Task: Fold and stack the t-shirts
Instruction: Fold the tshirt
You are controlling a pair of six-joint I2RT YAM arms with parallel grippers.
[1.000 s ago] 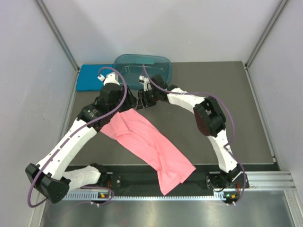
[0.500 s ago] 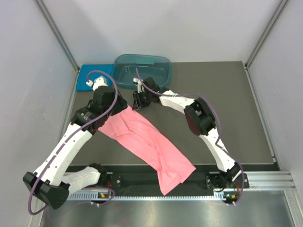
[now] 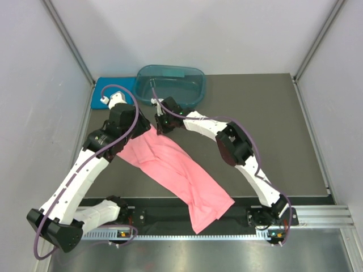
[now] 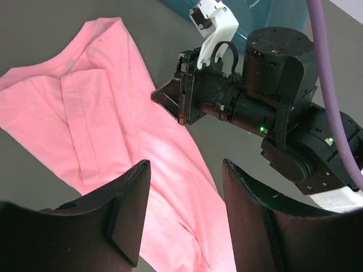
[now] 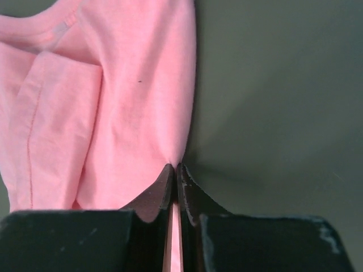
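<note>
So right claw (image 5: 176,169) is pinching the pink shirt (image 5: 113,102) edge mid-frame, left claw (image 4: 186,167) hangs open over it.

Left arm (image 3: 79,175) extended forward, left gripper (image 4: 186,170) jaws spread, right arm (image 3: 252,170) elbowed inward, right gripper (image 5: 174,168) jaws pinching salmon-pink cloth t-shirt (image 5: 130,102).

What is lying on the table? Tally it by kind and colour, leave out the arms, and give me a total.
Salmon-pink t-shirt: 1
Teal-blue t-shirt: 1
Dark teal plastic tub: 1
Total: 3
</note>
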